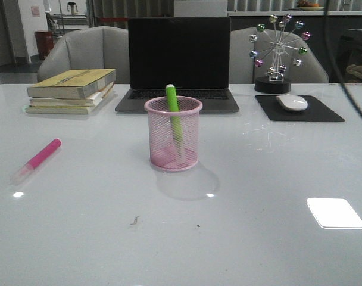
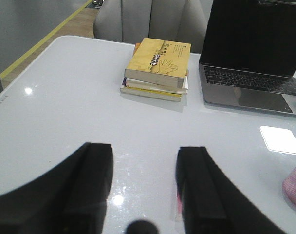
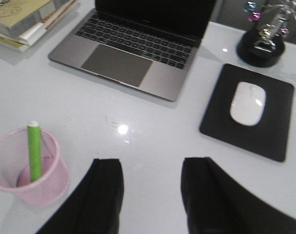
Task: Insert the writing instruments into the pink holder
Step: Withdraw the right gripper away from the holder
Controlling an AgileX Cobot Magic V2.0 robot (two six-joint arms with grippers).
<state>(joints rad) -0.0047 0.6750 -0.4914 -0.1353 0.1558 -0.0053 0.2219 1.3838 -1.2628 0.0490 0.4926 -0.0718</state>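
The pink holder (image 1: pixel 173 134) stands upright at the table's middle, in front of the laptop. The green marker (image 1: pixel 174 119) leans inside it, its top above the rim; the right wrist view shows both the holder (image 3: pixel 28 168) and the green marker (image 3: pixel 35 151). The hot pink marker (image 1: pixel 38 158) lies flat on the table at the left, clear cap toward the front. My left gripper (image 2: pixel 144 156) is open above the table; a sliver of the pink marker (image 2: pixel 179 204) peeks out beside one finger. My right gripper (image 3: pixel 152 168) is open and empty, high above the table. Neither gripper appears in the front view.
An open laptop (image 1: pixel 178 59) sits behind the holder. A stack of books (image 1: pixel 71 89) lies at the back left. At the back right are a black mouse pad (image 1: pixel 300 110) with a white mouse (image 1: pixel 292 102) and a ferris-wheel ornament (image 1: pixel 279 53).
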